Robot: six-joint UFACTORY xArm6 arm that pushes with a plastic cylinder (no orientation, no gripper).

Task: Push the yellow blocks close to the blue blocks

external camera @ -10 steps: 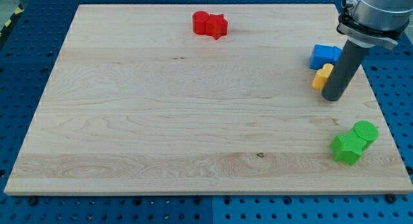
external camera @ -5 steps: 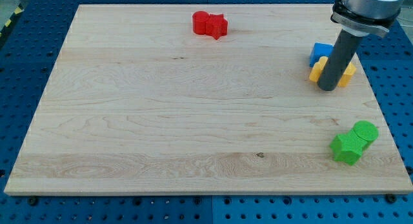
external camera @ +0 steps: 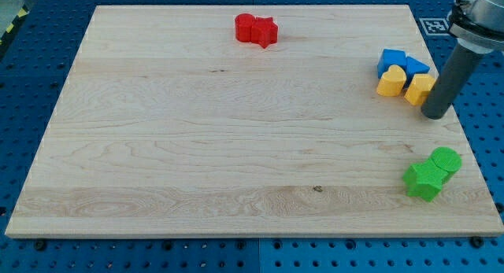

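— Where's the rod?
— My tip (external camera: pixel 434 116) sits just right of the yellow blocks (external camera: pixel 404 83), which touch the blue blocks (external camera: pixel 400 64).
— Jaws?
— None, only a rod; probably touching yellow.

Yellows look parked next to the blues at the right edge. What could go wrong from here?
1. My tip sits just right of the right yellow block, apparently touching it or nearly so. A leftward sweep could knock it out of the cluster.
2. The cluster of left yellow block and blue blocks lies near the board's right edge. An upward or rightward push might send one off.
3. The green blocks lie below my tip; a downward move may disturb them.
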